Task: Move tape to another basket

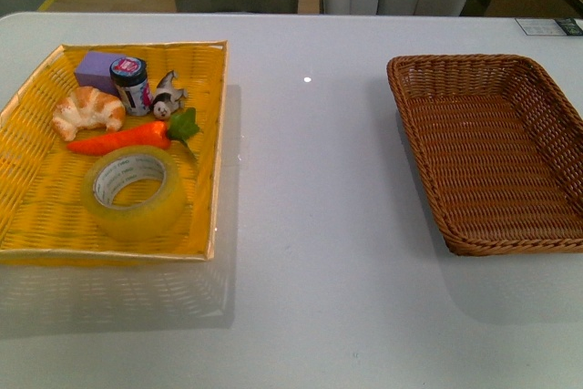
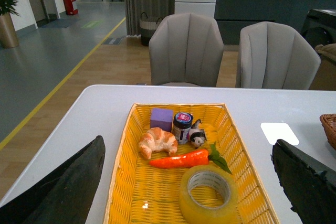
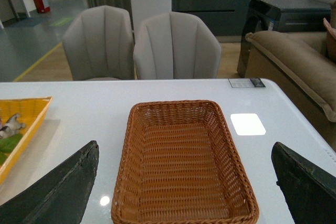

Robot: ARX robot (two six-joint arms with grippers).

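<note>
The tape (image 1: 135, 190), a wide yellowish translucent roll with a white printed core, lies flat in the near part of the yellow woven tray (image 1: 36, 225) at the table's left. It also shows in the left wrist view (image 2: 208, 194). The brown wicker basket (image 1: 547, 243) stands empty at the table's right and shows in the right wrist view (image 3: 185, 214). My left gripper (image 2: 191, 187) is open, raised over the tray's near end with the tape between its fingers' lines. My right gripper (image 3: 186, 187) is open above the basket's near end. Neither arm shows in the front view.
In the tray behind the tape lie an orange carrot (image 1: 123, 138), a croissant (image 1: 87, 110), a purple block (image 1: 95, 70), a small dark jar (image 1: 131, 85) and a small animal figure (image 1: 166, 96). Bare white table (image 1: 310, 225) lies between tray and basket. Grey chairs (image 2: 186, 51) stand beyond the far edge.
</note>
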